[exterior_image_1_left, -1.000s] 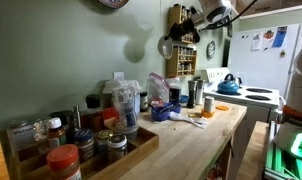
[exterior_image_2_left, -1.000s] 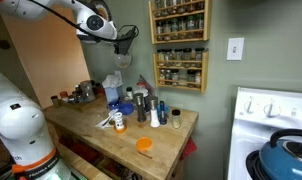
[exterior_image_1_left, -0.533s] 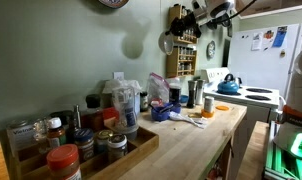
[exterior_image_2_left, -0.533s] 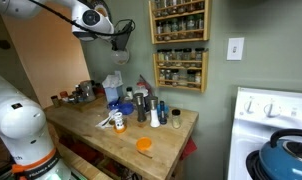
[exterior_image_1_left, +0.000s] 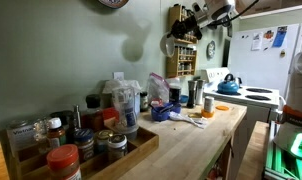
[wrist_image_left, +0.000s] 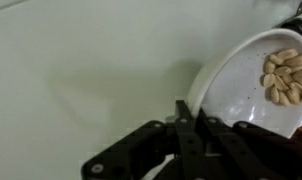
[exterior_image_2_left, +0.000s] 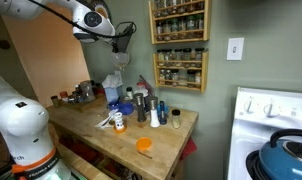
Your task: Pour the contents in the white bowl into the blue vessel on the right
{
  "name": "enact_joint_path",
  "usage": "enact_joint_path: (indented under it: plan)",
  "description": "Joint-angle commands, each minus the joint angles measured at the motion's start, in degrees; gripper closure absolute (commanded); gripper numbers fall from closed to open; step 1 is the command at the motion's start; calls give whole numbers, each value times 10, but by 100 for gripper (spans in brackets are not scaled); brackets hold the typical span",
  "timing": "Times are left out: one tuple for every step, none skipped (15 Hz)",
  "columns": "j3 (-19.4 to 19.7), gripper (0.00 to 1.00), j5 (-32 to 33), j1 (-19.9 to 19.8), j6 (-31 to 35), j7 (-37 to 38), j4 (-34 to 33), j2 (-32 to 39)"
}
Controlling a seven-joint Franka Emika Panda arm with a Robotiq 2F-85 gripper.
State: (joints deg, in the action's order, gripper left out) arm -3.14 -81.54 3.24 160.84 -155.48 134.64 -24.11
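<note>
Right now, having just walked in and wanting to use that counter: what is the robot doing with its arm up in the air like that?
The Panda arm's gripper has its fingers closed on the rim of the white bowl and holds it high above the wooden counter, close to the wall. Pale nut-like pieces lie gathered at one side of the tilted bowl, so the pour is not yet done. The arm touches nothing on the counter.

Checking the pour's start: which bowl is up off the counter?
The white bowl, pinched at its rim by the gripper, with pale pieces inside; the dark blue bowl sits on the counter.
</note>
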Motion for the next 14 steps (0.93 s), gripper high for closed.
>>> enact_joint_path:
  plan:
    - [49,98,15,46,3,-19,23,-18]
    - [59,98,20,55,5,-19,28,-18]
    - [71,98,26,65,5,-17,32,-20]
    - [82,98,30,77,9,-17,35,-22]
    - [95,98,34,89,8,-17,37,-22]
    - [107,98,39,101,12,-17,39,-23]
    - [120,98,43,114,13,-17,42,-25]
    - [134,98,45,128,15,-17,43,-25]
    - [144,98,55,142,24,-17,45,-26]
    - [156,98,61,158,30,-17,46,-27]
    - [171,98,64,179,45,-17,46,-30]
    - [186,98,67,202,59,-17,47,-33]
    - [204,98,53,229,83,-17,43,-37]
    - [218,98,56,251,104,-17,45,-40]
